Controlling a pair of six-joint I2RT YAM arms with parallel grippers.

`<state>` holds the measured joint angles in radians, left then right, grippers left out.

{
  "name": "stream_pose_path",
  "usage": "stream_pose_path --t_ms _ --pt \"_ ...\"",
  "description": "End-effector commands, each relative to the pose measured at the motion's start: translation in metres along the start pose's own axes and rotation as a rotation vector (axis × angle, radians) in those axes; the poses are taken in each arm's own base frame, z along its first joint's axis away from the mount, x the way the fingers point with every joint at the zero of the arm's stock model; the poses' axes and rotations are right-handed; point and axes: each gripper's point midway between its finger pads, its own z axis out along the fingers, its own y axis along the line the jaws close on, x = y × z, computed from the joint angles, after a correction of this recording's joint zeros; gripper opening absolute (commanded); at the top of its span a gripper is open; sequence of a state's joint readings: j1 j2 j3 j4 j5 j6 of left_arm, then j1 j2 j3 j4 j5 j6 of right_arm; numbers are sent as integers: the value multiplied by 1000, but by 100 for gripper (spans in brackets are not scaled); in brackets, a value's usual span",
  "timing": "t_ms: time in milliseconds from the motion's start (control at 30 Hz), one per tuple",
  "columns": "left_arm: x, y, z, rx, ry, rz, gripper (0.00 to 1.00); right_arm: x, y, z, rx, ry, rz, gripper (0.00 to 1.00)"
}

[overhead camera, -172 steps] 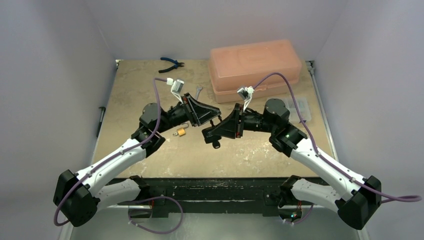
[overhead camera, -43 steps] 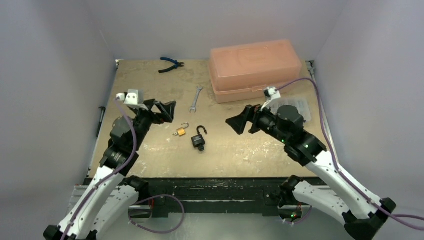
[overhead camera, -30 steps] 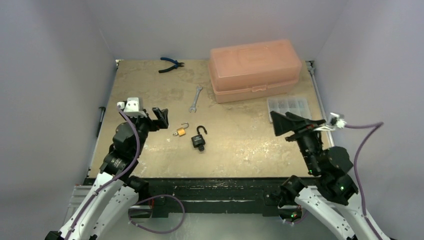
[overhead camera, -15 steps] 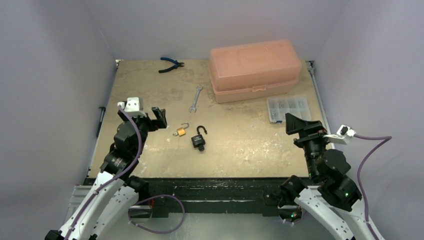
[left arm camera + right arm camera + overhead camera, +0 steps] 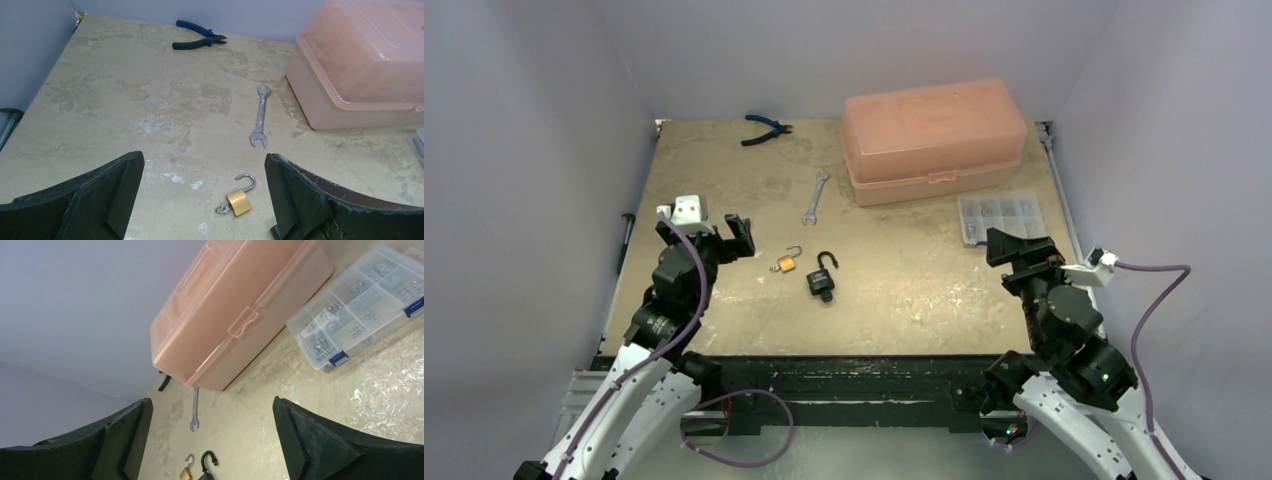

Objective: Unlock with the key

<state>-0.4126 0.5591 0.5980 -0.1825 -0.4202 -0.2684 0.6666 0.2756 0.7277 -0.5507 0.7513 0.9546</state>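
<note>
The left arm (image 5: 662, 305) is folded close to its base, forearm raised. The left pincer (image 5: 741, 236) points forward and slightly downward, jaws spread wide, nothing between them. The right arm (image 5: 1079, 345) is folded close to its base, wrist rolled to one side. The right pincer (image 5: 1016, 248) points forward, angled slightly downward, jaws spread wide and empty. The pincers are well apart.

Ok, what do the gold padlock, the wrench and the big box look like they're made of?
Gold padlock: likely brass, with a yellow metallic body and a silvery, steel-looking shackle.
Wrench: probably bare steel, grey sheen.
Box: translucent pinkish plastic, light shows through its lid.
</note>
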Motion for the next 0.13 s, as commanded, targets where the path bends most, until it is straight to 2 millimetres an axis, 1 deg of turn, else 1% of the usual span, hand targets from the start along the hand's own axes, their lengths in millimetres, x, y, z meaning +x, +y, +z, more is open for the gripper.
stream_pose_path --t_ms 0,100 --pt "-19 1 -1 -10 -41 2 99 4 -5 8 40 -17 12 99" --pt "-19 0 0 -8 -37 5 99 14 -4 16 78 13 -9 99"
